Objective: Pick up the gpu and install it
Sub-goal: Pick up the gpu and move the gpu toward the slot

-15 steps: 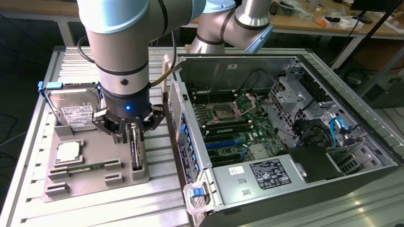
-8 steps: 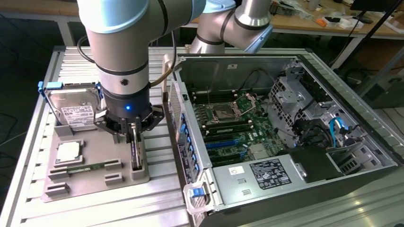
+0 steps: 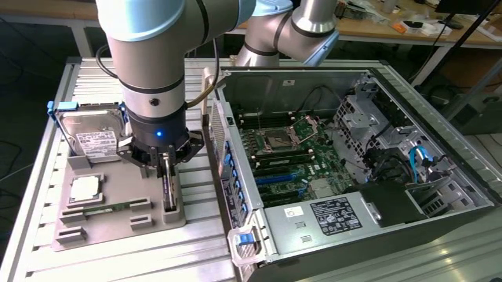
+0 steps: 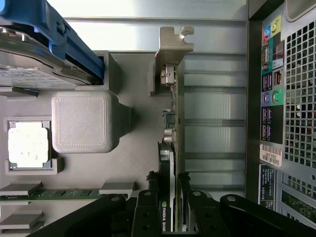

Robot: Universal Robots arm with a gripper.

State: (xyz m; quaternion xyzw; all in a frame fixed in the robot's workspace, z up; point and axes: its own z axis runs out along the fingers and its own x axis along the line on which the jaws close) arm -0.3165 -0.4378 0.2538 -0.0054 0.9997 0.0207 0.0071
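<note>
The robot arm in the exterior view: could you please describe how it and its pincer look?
The arm is built of thick silver-grey tubes with pale blue joint caps and black ring seams. A dark cable runs beside it. Its black wrist section carries a small glowing blue light. The pincer is black, with jointed link fingers.

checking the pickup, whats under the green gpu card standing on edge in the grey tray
The thin green gpu card with silver bracket stands in a slot of the grey plastic tray. Its bottom edge is hidden inside that slot.
</note>
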